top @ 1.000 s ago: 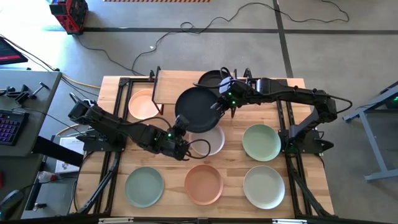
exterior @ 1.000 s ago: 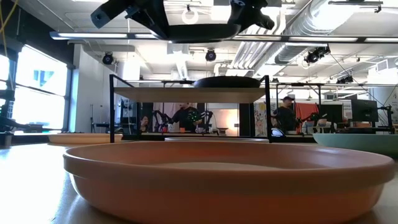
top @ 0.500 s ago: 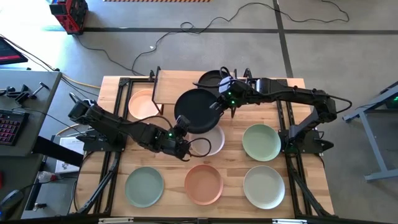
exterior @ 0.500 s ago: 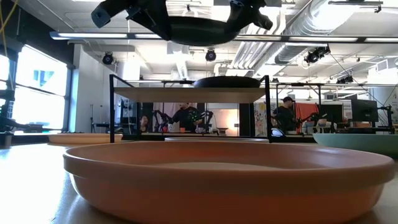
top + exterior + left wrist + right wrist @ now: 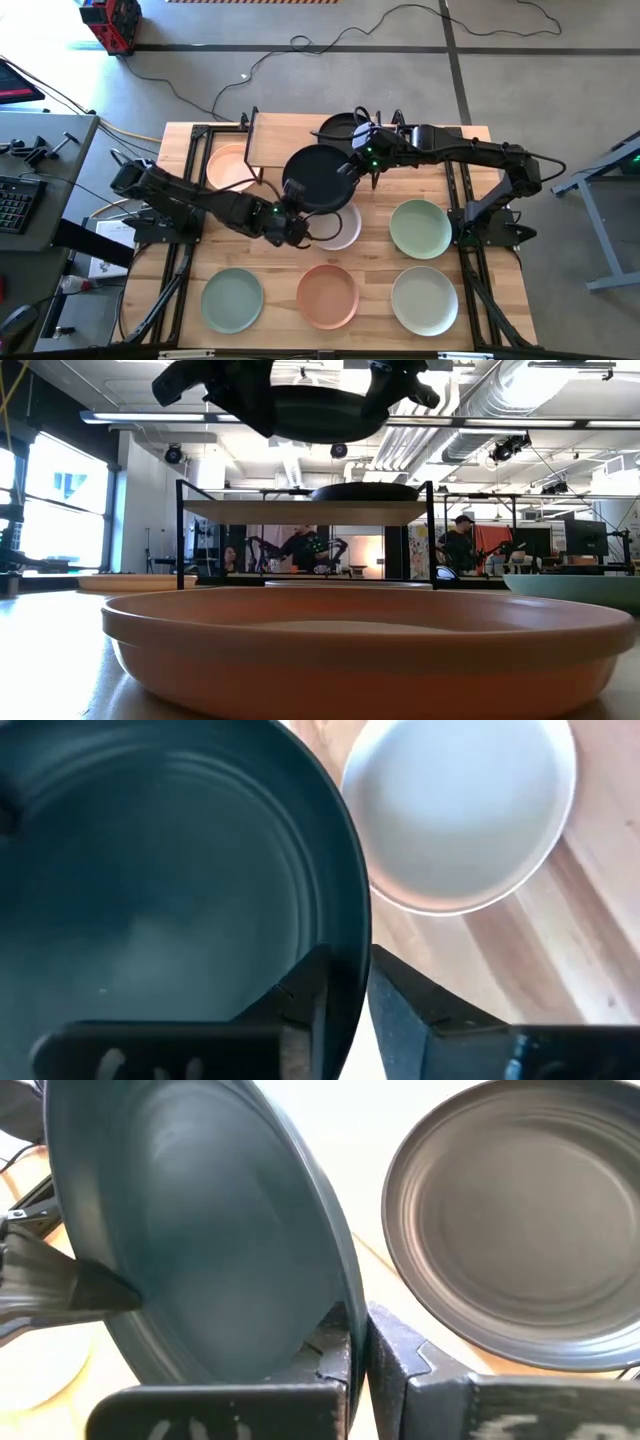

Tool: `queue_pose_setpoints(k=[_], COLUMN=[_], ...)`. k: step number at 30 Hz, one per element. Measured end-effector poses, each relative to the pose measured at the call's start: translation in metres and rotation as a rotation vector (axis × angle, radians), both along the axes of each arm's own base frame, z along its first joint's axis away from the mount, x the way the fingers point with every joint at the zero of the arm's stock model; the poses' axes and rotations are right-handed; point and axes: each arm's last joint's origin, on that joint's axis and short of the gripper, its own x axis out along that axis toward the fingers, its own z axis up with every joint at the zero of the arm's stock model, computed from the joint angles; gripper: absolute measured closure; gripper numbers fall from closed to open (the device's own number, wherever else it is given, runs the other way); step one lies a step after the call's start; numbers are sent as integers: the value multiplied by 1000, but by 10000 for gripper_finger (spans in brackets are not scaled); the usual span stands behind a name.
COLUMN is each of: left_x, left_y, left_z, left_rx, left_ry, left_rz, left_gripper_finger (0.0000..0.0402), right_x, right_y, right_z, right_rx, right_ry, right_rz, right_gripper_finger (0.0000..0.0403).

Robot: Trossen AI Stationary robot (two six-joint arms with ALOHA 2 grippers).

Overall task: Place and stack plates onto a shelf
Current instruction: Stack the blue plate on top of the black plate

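Dark teal plate [image 5: 318,178] is held in the air above the table [image 5: 180,140], between the two arms, partly over the front edge of the shelf [image 5: 290,140] and partly over the whitish plate [image 5: 338,226].

Right gripper [image 5: 352,165] is clamped shut on the teal plate's rim on the side toward the shelf; in the right wrist view the two fingers [image 5: 345,1342] pinch the rim with no gap showing.

Left gripper [image 5: 293,226] sits at the opposite rim, on the side toward the table front. In the left wrist view its fingers [image 5: 310,990] straddle the rim with a narrow gap on the outer side; whether they grip or have let go, cannot tell.

Low view: teal plate hangs tilted above the shelf, lower on its left side, clear of the shelf top.

Black plate [image 5: 340,126] lies on the shelf, right half. Peach plate [image 5: 230,168] lies on the table at the shelf's left end, partly under it.

Remaining plates on the table: pale green plate [image 5: 420,228] at right, sage green plate [image 5: 232,299], terracotta plate [image 5: 327,296] and a second whitish plate [image 5: 424,299] in a front row.
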Motion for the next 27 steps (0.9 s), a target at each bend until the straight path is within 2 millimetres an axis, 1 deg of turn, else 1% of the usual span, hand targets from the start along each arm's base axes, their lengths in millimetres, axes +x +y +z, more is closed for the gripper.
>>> queue_pose_setpoints(k=[7,13,17,23,27], left_x=[1,0,-2,-1,-1], left_y=[1,-4,-6,-5,-5], left_z=[0,0,2,17,26], left_rx=[-100,-147,-130,-135,-142], left_ry=[-81,-148,-194,-255,-274], left_rz=[106,183,233,280,283], left_gripper_finger=[295,284,287,288,288], right_x=[-1,-3,-8,-13,-20], right_y=[0,-7,-18,-40,-60], right_z=[-1,-2,-3,-3,0], right_rx=[7,9,13,34,49], right_ry=[13,22,47,54,38], right_rz=[-7,-29,-66,-68,-75], right_gripper_finger=[403,403,403,403,403])
